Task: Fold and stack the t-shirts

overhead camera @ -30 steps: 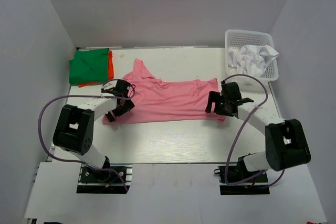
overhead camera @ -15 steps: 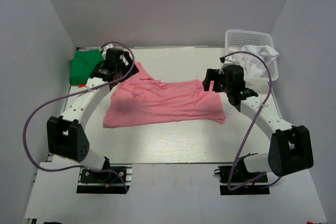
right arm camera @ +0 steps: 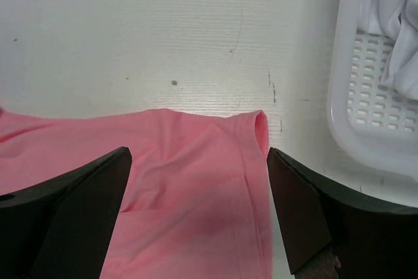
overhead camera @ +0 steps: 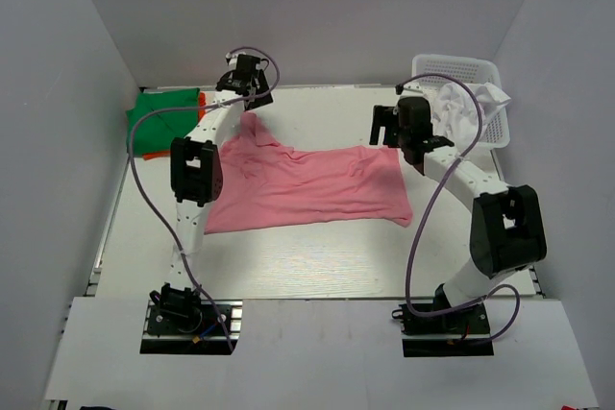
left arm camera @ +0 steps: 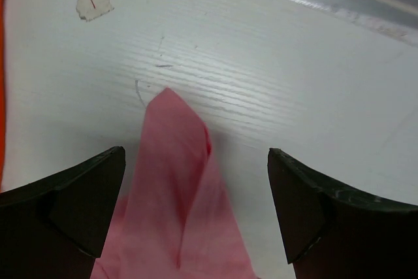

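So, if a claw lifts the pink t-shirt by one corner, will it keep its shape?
Probably not: the pink t-shirt lies wrinkled and flat, so it should droop. Its edges look thin in the wrist views, so it is likely light.

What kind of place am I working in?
Probably a robot lab test cell: plain white panel walls enclose a white tabletop, holding a white perforated plastic basket and a pink fabric t-shirt.

The left arm and right arm are built alike: glossy white tubular links broken by blocky black joint housings. A thin lavender cable trails loosely along each in wide loops. At six o'clock in the top view, each arm ends in a black base plate. The fingers are matte black wedges with chamfered, faintly scuffed inner edges
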You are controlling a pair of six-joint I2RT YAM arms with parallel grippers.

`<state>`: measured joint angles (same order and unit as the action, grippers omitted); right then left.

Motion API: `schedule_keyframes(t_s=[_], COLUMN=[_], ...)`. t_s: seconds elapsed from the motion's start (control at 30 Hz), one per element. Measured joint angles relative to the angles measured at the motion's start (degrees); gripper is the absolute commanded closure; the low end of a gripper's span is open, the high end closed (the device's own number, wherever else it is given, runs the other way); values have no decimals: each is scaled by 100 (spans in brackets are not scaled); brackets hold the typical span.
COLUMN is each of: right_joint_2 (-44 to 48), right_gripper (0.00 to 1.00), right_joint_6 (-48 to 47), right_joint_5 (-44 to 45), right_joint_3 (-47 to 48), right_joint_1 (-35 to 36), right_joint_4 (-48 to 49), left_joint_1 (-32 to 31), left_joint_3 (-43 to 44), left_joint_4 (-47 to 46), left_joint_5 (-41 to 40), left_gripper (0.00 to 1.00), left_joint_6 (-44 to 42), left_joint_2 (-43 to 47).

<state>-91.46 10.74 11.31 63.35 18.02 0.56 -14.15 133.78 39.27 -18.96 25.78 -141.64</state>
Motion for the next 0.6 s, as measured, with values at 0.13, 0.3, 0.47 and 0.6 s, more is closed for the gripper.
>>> schedule_keyframes(t_s=[0.13,0.3,0.47,0.6], right_joint_2=[-348,-876,-1421,-1847], right_gripper=[10,10,10,10], right_joint_6=[-66,-94,-85,-52], right_joint_5=[116,275,361,472], right_joint_3=[302,734,1032,1276], right_joint_1=[0,0,-15,-17], right_joint_4=[-131,-391,-555,-767], left_joint_1=[146,304,317,310], left_joint_3=[-461,-584,-240,-269], left_joint_4=[-385,-682,-922,-1113], left_joint_5=[129,295,273,520], left_gripper=[0,2,16,44], left_joint_6=[-144,-240,-310,-372], left_joint_2=[-203,-345,-719,-741])
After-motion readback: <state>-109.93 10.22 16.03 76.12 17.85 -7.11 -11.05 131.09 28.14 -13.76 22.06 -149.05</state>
